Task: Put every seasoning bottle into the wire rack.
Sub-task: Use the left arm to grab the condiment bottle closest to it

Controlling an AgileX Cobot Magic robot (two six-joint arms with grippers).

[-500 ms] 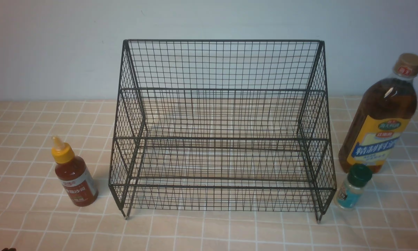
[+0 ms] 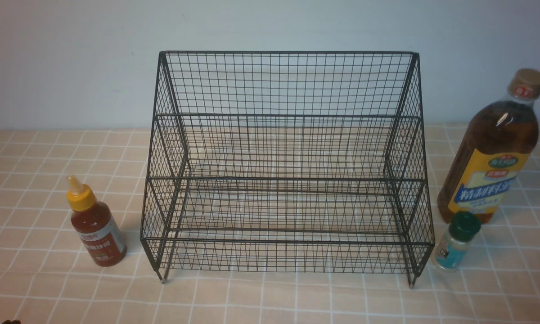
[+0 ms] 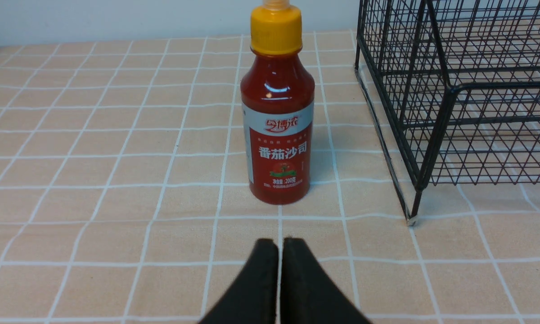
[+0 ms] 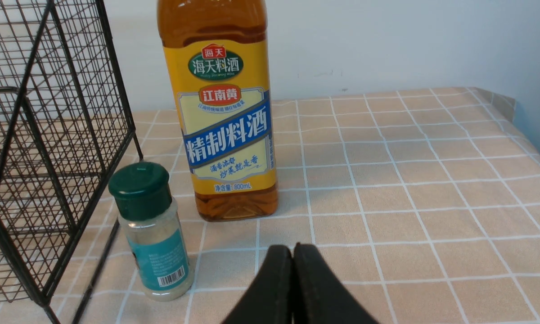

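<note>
Black wire rack (image 2: 288,180) of thin matt metal, glossy plastic red sauce bottle (image 2: 96,227), matt checked tablecloth (image 2: 36,288), glossy amber bottle (image 2: 490,153)

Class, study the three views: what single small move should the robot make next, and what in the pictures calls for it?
Probably open the left pincer. Its jaws are shut, and the red sauce bottle stands upright straight ahead of it, on the table beside the empty rack; shut jaws cannot grip it.

Kitchen-like tabletop mock-up: checked tablecloth (image 2: 36,153), bare wall (image 2: 72,67), sauce bottle (image 2: 97,227), wire rack (image 2: 288,115).
</note>
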